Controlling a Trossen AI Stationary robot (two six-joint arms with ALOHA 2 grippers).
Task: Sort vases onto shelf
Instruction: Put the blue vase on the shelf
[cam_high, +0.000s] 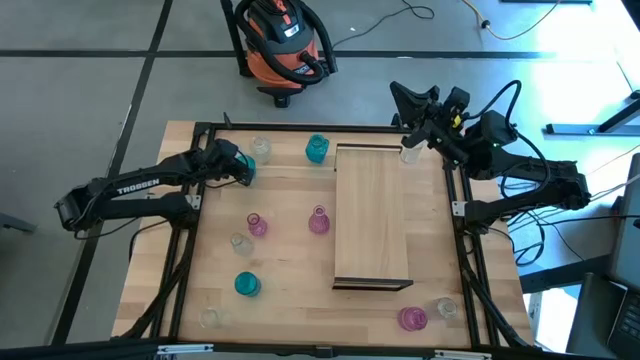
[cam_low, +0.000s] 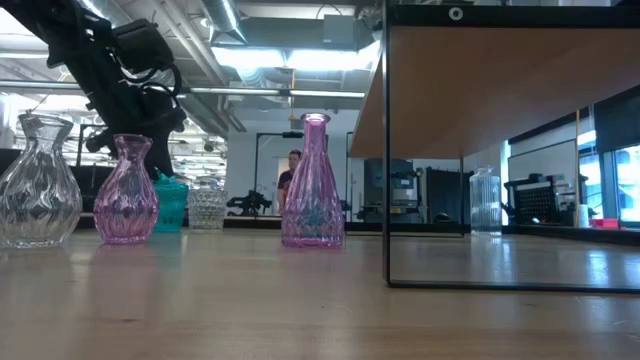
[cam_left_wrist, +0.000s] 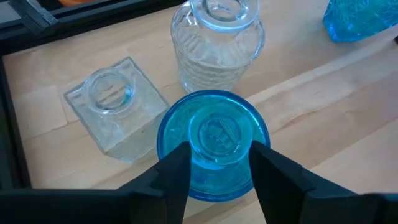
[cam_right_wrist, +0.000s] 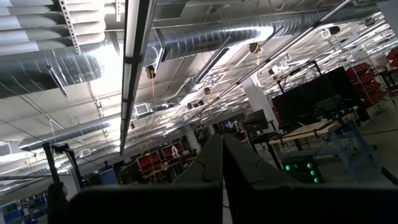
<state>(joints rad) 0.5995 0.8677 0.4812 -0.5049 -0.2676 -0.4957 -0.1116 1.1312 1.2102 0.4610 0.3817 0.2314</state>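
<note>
The left wrist view shows the left gripper (cam_left_wrist: 216, 165) pinching a teal vase (cam_left_wrist: 213, 142); overhead, at ten o'clock, it's partly hidden.

We see the shelf (cam_high: 372, 215) top bare; two clear vases (cam_left_wrist: 214, 46) crowd the left gripper (cam_left_wrist: 217, 171) around its teal vase (cam_left_wrist: 213, 140).

Industrial lab/warehouse: exposed ducts (cam_right_wrist: 205, 37), strip lights (cam_right_wrist: 134, 68), shop vac (cam_high: 285, 45), concrete floor.
</note>
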